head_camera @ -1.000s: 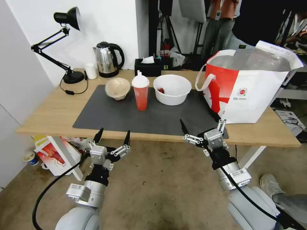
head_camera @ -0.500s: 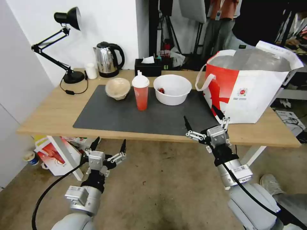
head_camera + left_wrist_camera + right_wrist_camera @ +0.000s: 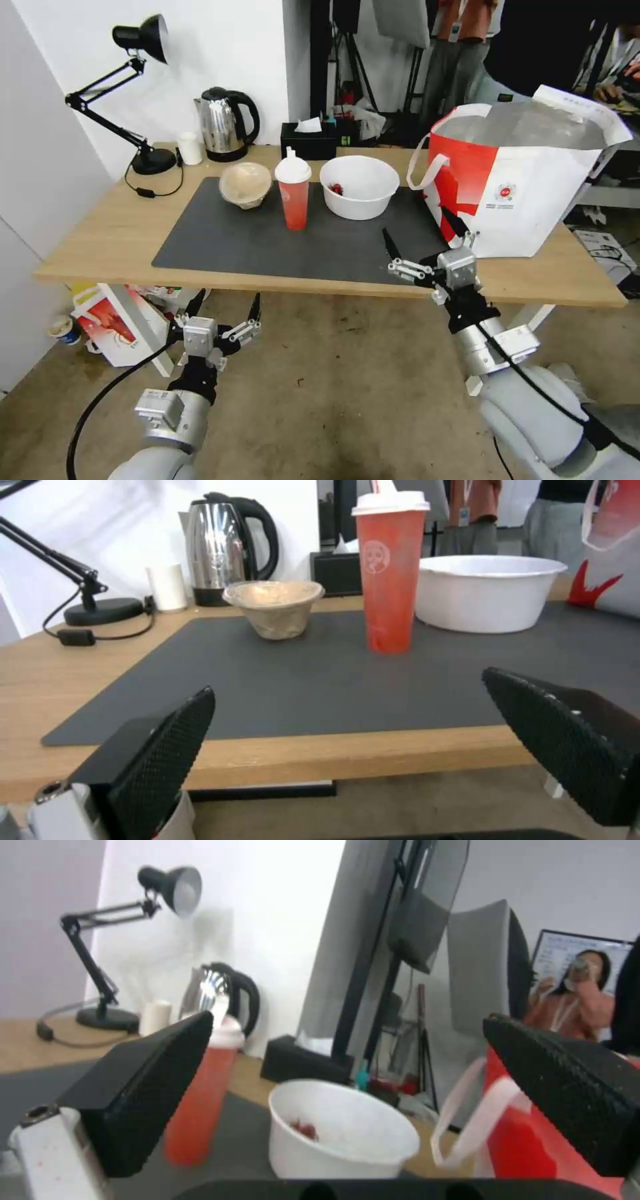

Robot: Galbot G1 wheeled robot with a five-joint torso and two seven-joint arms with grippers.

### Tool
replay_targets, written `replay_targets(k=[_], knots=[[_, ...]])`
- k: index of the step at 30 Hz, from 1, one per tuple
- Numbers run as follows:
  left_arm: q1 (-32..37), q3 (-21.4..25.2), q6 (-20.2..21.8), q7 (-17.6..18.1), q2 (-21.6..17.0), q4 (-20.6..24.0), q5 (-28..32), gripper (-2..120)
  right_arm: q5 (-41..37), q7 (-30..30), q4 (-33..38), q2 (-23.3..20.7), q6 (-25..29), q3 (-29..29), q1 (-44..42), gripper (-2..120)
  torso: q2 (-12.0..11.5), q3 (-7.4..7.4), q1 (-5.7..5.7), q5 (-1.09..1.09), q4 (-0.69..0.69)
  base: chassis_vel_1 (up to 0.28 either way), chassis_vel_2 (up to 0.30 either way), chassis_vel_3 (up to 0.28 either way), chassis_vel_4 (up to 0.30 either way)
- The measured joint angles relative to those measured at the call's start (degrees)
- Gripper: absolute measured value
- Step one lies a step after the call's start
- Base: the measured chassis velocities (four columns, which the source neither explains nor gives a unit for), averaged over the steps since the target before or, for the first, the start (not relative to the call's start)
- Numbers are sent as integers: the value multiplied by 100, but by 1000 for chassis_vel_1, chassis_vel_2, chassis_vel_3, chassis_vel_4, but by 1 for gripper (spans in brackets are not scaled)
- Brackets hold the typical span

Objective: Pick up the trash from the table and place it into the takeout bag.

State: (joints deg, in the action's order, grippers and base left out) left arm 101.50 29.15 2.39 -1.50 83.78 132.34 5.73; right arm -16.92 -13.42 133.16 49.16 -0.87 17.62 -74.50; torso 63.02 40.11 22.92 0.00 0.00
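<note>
Across the middle of the head view I see the light wooden table [image 3: 100,240] with its dark grey mat, and the boxy white-and-red takeout bag [image 3: 527,200] at right. The wide white plastic bowl [image 3: 360,187], red lidded cup [image 3: 293,193] and beige paper bowl [image 3: 245,184] stand centre. I judge this the approach: my right gripper [image 3: 420,239] hangs wide open and empty at the near edge, the left gripper [image 3: 223,307] likewise lower left; next calls for reaching the bowl.
</note>
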Motion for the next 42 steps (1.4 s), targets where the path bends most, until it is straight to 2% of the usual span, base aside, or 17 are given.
replay_targets(k=[2, 6, 10, 12, 14, 16, 19, 20, 23, 24, 28, 32, 38, 42], knots=[[0, 1, -5, 9, 9, -2, 2, 100, -216, 0, -38, -74, -40, -8, 166, 100, 0, 0, 0, -1, -1, 0, 0, 0, 0], [18, 3, -59, 21, 76, -1, 0, 100, -1113, 12, -296, -354, -152, -181, 1145, 100, 0, 0, 1, 1, 1, 0, 0, 0, 0], [18, 15, -141, 22, 121, 8, -3, 100, -1598, 13, -464, -497, -330, -391, 1788, 100, 0, 0, 0, 0, 1, 0, 0, 0, 0], [19, 17, -143, 22, 122, 10, -3, 100, -1622, 13, -477, -506, -338, -404, 1823, 100, 0, 0, 0, 0, 1, 0, 0, 0, 0], [34, 70, -165, 12, 151, 42, -9, 100, -2072, 16, -643, -649, -505, -627, 2311, 100, 0, 1, 0, 0, 1, 0, 0, 0, 0], [37, 92, -170, -2, 156, 50, -9, 100, -2249, -2, -671, -699, -649, -692, 2430, 100, 0, 0, 1, 0, 1, 0, 0, 0, 0], [37, 130, -173, -37, 163, 57, -6, 100, -3304, -207, -670, -904, -1492, -944, 2864, 100, 0, 0, 0, 1, -2, 0, 0, 0, 0], [37, 130, -173, -37, 163, 57, -6, 100, -3304, -207, -670, -904, -1492, -944, 2864, 100, 0, 0, 0, 1, -2, 0, 0, 0, 0], [10, 140, -202, -32, 182, 34, -16, 100, -4317, -623, -718, -1020, -1970, -1420, 3506, 100, 0, 0, 0, 0, -1, 0, 0, 0, 0], [10, 140, -202, -32, 182, 34, -16, 100, -4317, -623, -718, -1020, -1970, -1420, 3506, 100, 0, 0, 0, 0, -1, 0, 0, 0, 0], [-14, 150, -232, -24, 196, 12, -22, 100, -5333, -1054, -931, -973, -2466, -1970, 4355, 100, 0, 1, 1, -1, 2, 0, 0, 0, 0], [-22, 150, -245, -24, 194, -8, -20, 100, -5695, -1067, -1071, -936, -2810, -2255, 4763, 100, 1, 0, 0, -1, 0, 0, 0, 0, 0], [-24, 162, -259, -24, 161, -29, -15, 100, -5630, -772, -1286, -1026, -3198, -2666, 5274, 100, 0, 0, 1, 0, -1, 0, 0, 0, 0], [-97, 204, -243, -27, 140, -35, 35, 100, -5694, -616, -1567, -1151, -3704, -3318, 6273, 100, 0, 0, 0, -1, 1, 0, 0, 0, 0]])
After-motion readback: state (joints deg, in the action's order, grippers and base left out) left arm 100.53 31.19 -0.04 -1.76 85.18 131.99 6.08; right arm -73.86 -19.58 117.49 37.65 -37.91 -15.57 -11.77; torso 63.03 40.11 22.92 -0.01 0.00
